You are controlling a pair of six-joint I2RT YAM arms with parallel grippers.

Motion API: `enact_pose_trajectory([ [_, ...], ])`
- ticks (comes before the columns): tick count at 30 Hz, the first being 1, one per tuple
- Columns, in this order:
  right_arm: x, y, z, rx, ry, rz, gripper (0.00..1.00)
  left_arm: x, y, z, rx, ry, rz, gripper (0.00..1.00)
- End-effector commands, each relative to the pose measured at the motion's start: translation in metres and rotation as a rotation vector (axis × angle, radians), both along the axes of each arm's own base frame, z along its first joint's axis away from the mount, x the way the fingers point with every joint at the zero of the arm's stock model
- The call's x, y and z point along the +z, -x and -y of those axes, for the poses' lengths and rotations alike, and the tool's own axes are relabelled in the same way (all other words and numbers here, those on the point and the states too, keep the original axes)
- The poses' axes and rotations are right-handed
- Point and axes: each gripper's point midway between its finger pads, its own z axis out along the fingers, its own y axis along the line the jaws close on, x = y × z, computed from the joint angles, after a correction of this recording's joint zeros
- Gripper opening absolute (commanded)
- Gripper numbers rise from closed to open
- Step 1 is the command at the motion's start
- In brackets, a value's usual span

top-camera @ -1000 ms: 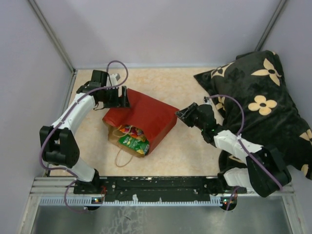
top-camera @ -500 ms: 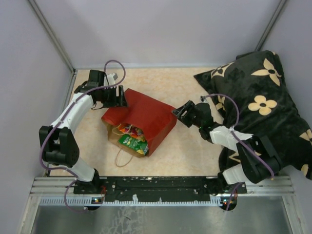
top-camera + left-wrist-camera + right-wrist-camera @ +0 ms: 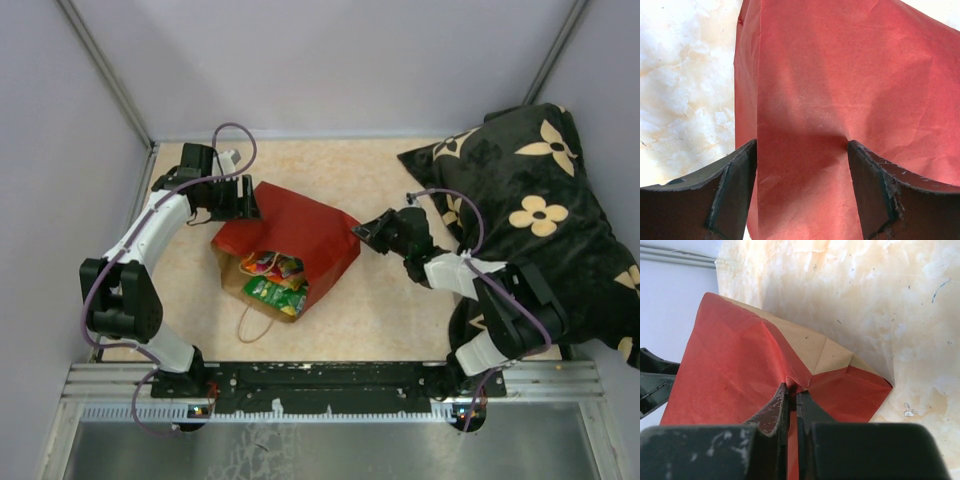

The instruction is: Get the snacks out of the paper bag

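Observation:
The paper bag (image 3: 300, 232) lies on its side, red outside up, its brown mouth facing the near left. Snacks (image 3: 272, 282) show in the mouth: an orange-red packet (image 3: 267, 265) and a green one (image 3: 278, 296). My left gripper (image 3: 241, 198) is open at the bag's far left corner. In the left wrist view (image 3: 801, 145) its jaws stand wide apart with red paper (image 3: 840, 80) between them. My right gripper (image 3: 360, 232) is shut on a pinched fold at the bag's bottom, as the right wrist view (image 3: 791, 388) shows on the bag (image 3: 730, 365).
A black pillow with cream flowers (image 3: 540, 210) fills the right side, under and behind my right arm. The bag's string handle (image 3: 250, 325) loops toward the near edge. Grey walls close the back and sides.
My right gripper has moved slightly left and down and has just closed on the bag's bottom. My left gripper has barely moved. The bag has barely moved.

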Motion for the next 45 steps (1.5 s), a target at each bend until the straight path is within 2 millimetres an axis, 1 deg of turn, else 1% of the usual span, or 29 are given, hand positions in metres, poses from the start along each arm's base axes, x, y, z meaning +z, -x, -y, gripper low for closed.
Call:
enact_pose_trajectory([
  [1,0.009,-0.014,0.001,0.009,0.020,0.044,0.00,0.000,-0.002,-0.001,-0.007,0.011,0.013,0.77],
  [5,0.018,-0.030,0.011,0.027,0.031,0.077,0.00,0.004,-0.007,0.002,-0.002,0.027,0.028,0.77],
  [7,0.030,-0.043,0.012,0.057,0.047,0.116,0.00,0.007,-0.011,0.008,-0.011,0.062,0.032,0.77],
  [8,0.034,-0.049,0.011,0.075,0.060,0.130,0.00,0.008,-0.012,0.012,-0.020,0.086,0.028,0.74],
  [10,0.042,-0.060,0.008,0.124,0.086,0.162,0.00,0.007,-0.015,0.017,-0.009,0.119,0.007,0.66],
  [12,0.054,-0.071,0.004,0.173,0.108,0.198,0.00,0.006,-0.019,0.020,0.011,0.143,-0.003,0.55],
  [13,0.047,-0.078,0.001,0.198,0.125,0.189,0.00,0.006,-0.021,0.022,0.017,0.157,0.000,0.51],
  [15,0.045,-0.089,-0.003,0.236,0.157,0.190,0.00,0.007,-0.026,0.028,0.023,0.194,0.006,0.45],
  [16,0.045,-0.093,-0.003,0.251,0.176,0.193,0.00,0.007,-0.029,0.030,0.028,0.209,0.008,0.40],
  [19,0.047,-0.109,-0.002,0.241,0.202,0.209,0.00,0.007,-0.044,0.033,0.049,0.233,0.022,0.19],
  [20,0.047,-0.114,-0.001,0.235,0.204,0.212,0.00,0.006,-0.049,0.035,0.054,0.239,0.018,0.16],
  [24,0.050,-0.137,0.007,0.206,0.220,0.226,0.00,0.015,-0.072,0.041,0.052,0.268,0.040,0.12],
  [27,0.059,-0.158,0.014,0.189,0.220,0.249,0.00,0.022,-0.092,0.045,0.047,0.283,0.068,0.11],
  [28,0.067,-0.167,0.016,0.182,0.221,0.266,0.00,0.023,-0.099,0.047,0.040,0.289,0.075,0.10],
  [30,0.076,-0.180,0.020,0.177,0.232,0.291,0.00,0.026,-0.110,0.052,0.024,0.309,0.090,0.09],
  [33,0.093,-0.202,0.024,0.177,0.241,0.341,0.00,0.024,-0.126,0.056,0.018,0.327,0.108,0.09],
  [34,0.100,-0.211,0.025,0.177,0.238,0.359,0.00,0.022,-0.130,0.058,0.013,0.338,0.107,0.08],
  [35,0.104,-0.218,0.025,0.183,0.233,0.368,0.00,0.022,-0.133,0.061,0.009,0.354,0.106,0.07],
  [36,0.104,-0.227,0.025,0.194,0.225,0.370,0.00,0.024,-0.135,0.064,0.003,0.374,0.105,0.07],
  [37,0.110,-0.234,0.025,0.210,0.216,0.381,0.00,0.025,-0.137,0.069,-0.010,0.397,0.106,0.08],
  [39,0.114,-0.247,0.028,0.230,0.207,0.386,0.05,0.029,-0.135,0.078,-0.035,0.445,0.106,0.09],
  [40,0.119,-0.252,0.028,0.244,0.204,0.397,0.09,0.032,-0.132,0.083,-0.049,0.455,0.111,0.10],
  [41,0.124,-0.257,0.028,0.255,0.204,0.408,0.15,0.030,-0.129,0.086,-0.053,0.450,0.113,0.11],
  [42,0.127,-0.259,0.029,0.263,0.208,0.410,0.27,0.031,-0.125,0.088,-0.057,0.442,0.122,0.13],
  [43,0.132,-0.261,0.031,0.264,0.220,0.415,0.42,0.030,-0.121,0.088,-0.060,0.435,0.128,0.15],
  [44,0.138,-0.261,0.033,0.264,0.241,0.423,0.55,0.031,-0.118,0.087,-0.056,0.424,0.134,0.21],
  [45,0.146,-0.261,0.036,0.255,0.259,0.430,0.66,0.031,-0.115,0.085,-0.049,0.413,0.137,0.30],
])
